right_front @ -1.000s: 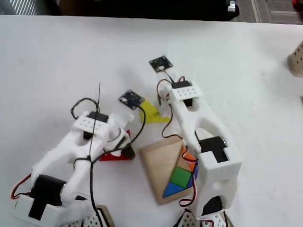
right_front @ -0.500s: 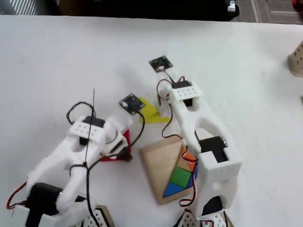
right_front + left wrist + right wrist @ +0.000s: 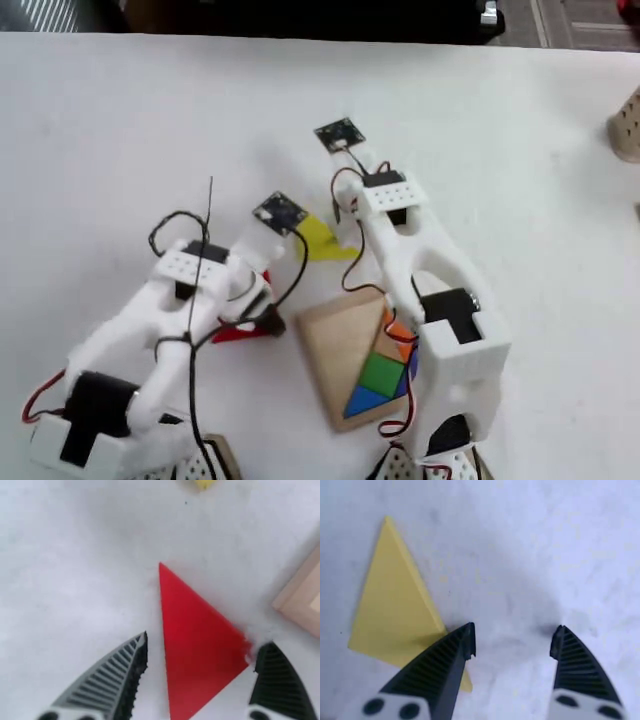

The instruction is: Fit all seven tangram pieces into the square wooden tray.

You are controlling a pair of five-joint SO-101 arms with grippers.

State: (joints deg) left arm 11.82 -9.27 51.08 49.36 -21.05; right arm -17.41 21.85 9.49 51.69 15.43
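While flat, red triangle [image 3: 195,655] between open fingers

You get bright, even overhead light on white table [image 3: 120,110]. Soft short shadows under both arms. Room beyond far edge dark. Faint grey shade beside red triangle [image 3: 195,645] and yellow triangle [image 3: 395,605].

In the high view the left arm [image 3: 190,290] covers most of the red triangle [image 3: 232,333]. The right arm [image 3: 420,260] hides the right side of the tray [image 3: 335,345] and part of its coloured pieces [image 3: 380,375]. In the right wrist view one finger [image 3: 447,665] of the right tool [image 3: 515,635] covers a corner of the yellow triangle [image 3: 395,605].
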